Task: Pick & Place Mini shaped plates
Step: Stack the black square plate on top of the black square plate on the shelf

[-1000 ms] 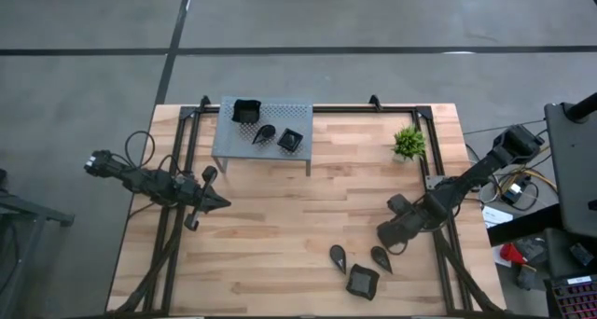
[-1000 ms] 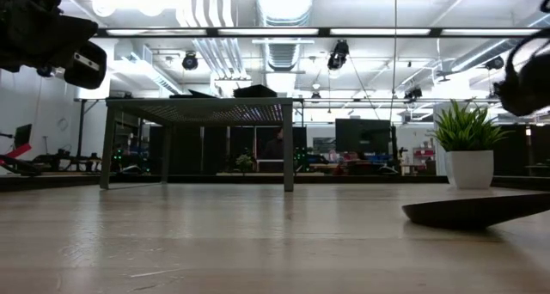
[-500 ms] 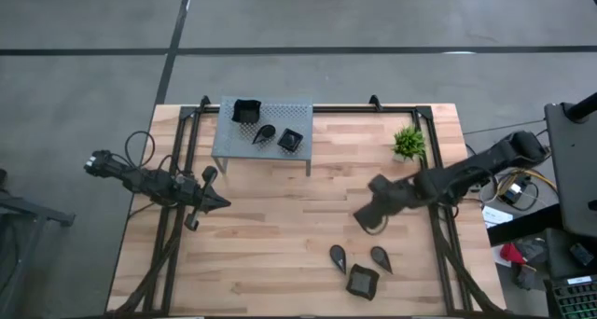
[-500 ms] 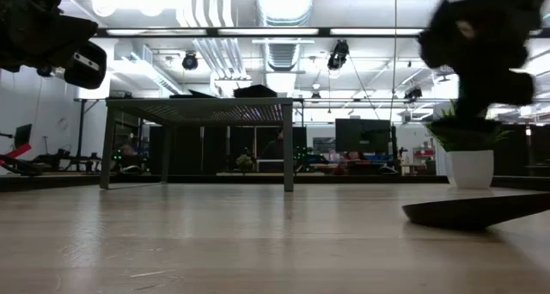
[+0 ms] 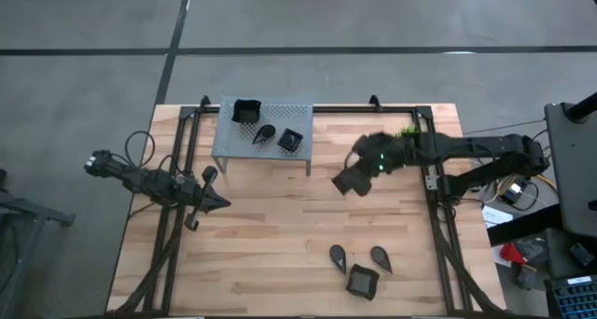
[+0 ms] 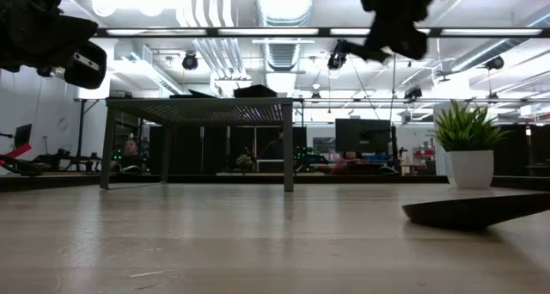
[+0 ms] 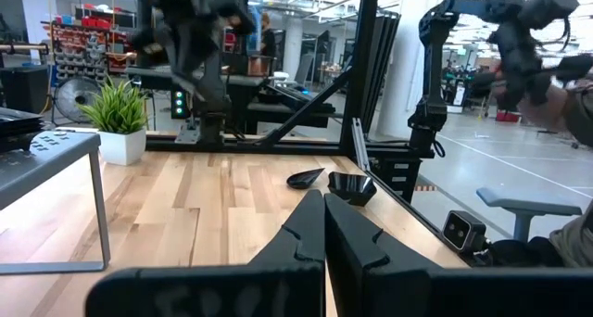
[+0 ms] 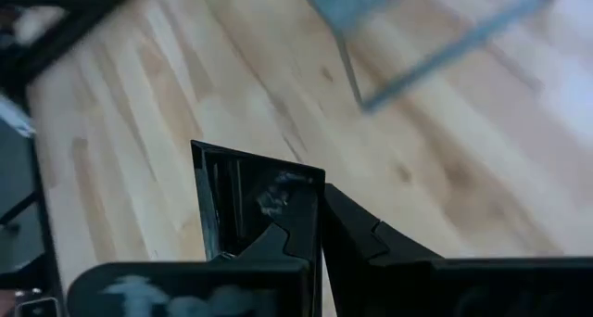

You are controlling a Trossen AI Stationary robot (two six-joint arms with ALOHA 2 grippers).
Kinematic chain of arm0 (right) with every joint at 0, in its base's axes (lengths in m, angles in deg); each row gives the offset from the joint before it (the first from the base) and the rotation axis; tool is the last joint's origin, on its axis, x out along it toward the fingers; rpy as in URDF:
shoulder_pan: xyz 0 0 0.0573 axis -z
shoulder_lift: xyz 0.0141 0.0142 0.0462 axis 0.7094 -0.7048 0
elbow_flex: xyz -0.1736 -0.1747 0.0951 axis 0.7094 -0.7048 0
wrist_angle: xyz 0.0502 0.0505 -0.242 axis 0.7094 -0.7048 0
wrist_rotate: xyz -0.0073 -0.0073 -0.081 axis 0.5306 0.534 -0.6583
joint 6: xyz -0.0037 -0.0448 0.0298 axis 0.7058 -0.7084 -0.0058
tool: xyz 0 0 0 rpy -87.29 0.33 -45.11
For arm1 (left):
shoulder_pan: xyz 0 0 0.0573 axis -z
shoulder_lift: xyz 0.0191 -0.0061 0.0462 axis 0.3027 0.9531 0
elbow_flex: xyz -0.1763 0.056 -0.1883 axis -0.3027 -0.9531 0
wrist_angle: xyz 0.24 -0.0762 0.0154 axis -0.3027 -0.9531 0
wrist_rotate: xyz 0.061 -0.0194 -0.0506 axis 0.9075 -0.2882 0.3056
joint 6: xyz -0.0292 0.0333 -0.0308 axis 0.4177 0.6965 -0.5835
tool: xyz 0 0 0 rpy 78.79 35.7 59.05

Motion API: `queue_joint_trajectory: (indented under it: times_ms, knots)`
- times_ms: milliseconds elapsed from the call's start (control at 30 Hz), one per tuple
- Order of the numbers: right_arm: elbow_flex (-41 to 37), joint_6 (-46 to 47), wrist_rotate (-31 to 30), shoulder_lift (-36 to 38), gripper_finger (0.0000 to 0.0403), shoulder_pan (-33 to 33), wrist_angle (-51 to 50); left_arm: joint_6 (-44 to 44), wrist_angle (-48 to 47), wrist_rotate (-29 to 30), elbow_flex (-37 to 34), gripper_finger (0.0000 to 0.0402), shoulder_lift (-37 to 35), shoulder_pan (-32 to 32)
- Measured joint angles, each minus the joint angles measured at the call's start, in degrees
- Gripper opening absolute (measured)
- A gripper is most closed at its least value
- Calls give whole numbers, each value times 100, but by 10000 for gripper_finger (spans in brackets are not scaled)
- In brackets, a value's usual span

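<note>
One black square plate is pinched by the right end effector and carried above the middle of the table, just off the grey perforated stand at the far edge. Three plates are seen on that stand. Three more plates lie near the table's near edge, toward its right corner. A small green plant stands by the far right corner. The left end effector is held over the left side, fingers pressed together.

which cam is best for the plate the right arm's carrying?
Right wrist view: the square black plate sits pinched in the right end effector, low in the middle of the frame. High view shows a dark blur near the stand; low view barely shows it.
</note>
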Motion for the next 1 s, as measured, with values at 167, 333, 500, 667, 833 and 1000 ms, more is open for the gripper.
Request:
queue_joint_trajectory:
  times_ms: [167,333,500,667,833,1000]
  knots:
    - [828,-910,555,-488,8,545,14,0,0,1,0,0,0,-1]
    - [1793,-1791,979,-1238,8,985,-102,0,1,0,0,0,0,-1]
    - [2740,-2450,1355,-2059,8,1332,-624,0,2,2,0,0,0,-1]
    - [3507,-2885,1421,-2758,8,1534,-1122,0,2,2,0,0,0,-1]
    - [4082,-3195,1483,-3292,8,1678,-1224,0,2,-1,0,0,-2,-1]
    - [4666,-3297,1724,-3700,8,1844,-1266,0,2,-1,0,0,-1,1]
